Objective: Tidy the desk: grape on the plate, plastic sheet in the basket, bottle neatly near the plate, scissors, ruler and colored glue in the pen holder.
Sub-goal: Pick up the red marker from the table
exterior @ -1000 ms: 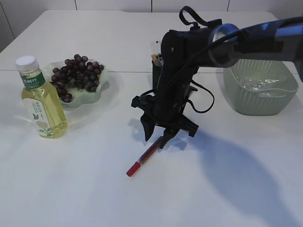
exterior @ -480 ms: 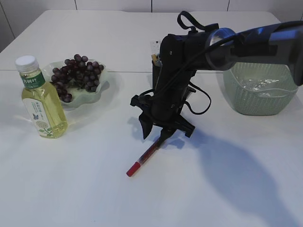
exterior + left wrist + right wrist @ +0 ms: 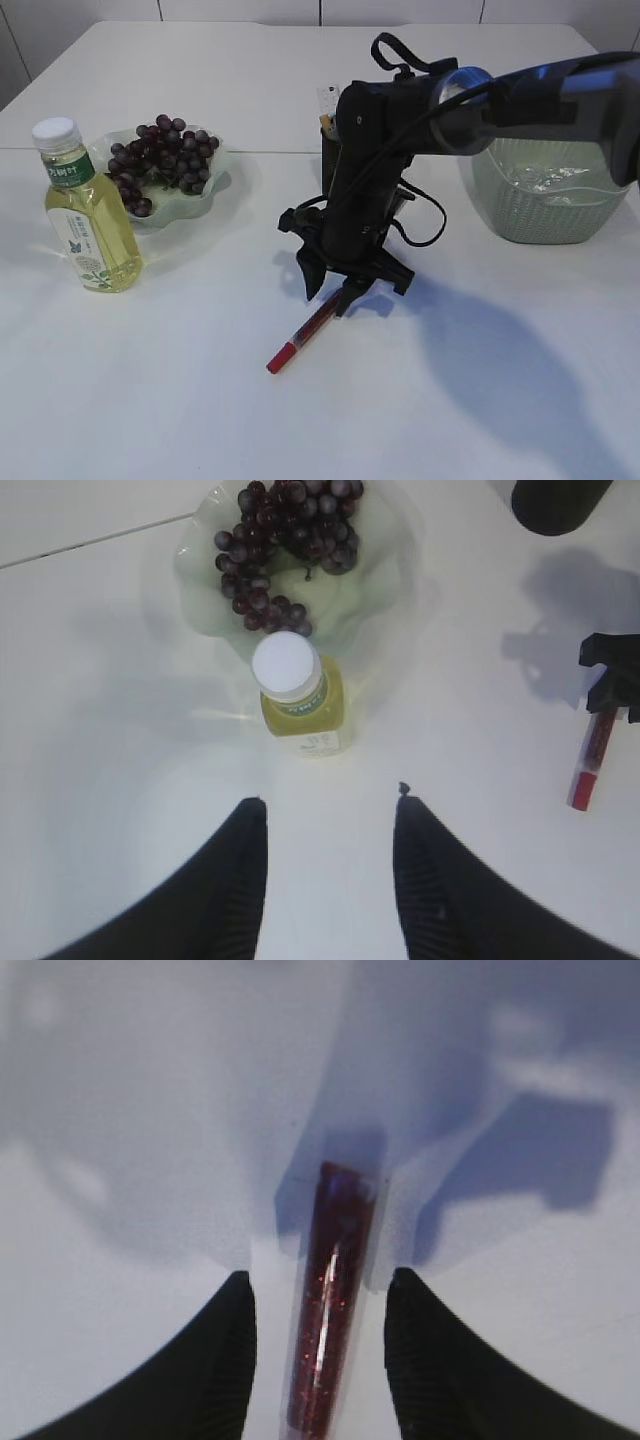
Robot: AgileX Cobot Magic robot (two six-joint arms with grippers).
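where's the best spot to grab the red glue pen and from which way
Probably the clear upper barrel of the red glue pen, from straight above, fingers across its narrow width. It lies flat on the table, and the right gripper already straddles that end, open.

Glossy clear-plastic bottle (image 3: 85,208), glittery translucent colored glue (image 3: 328,1310), woven plastic basket (image 3: 547,190), matt white table (image 3: 180,400).

Right arm (image 3: 380,190) blocks my view of pen holder (image 3: 328,150); contents unreadable. Glue stick (image 3: 328,1310) blurred, near end cut by right wrist frame. Basket (image 3: 545,190) partly behind arm.
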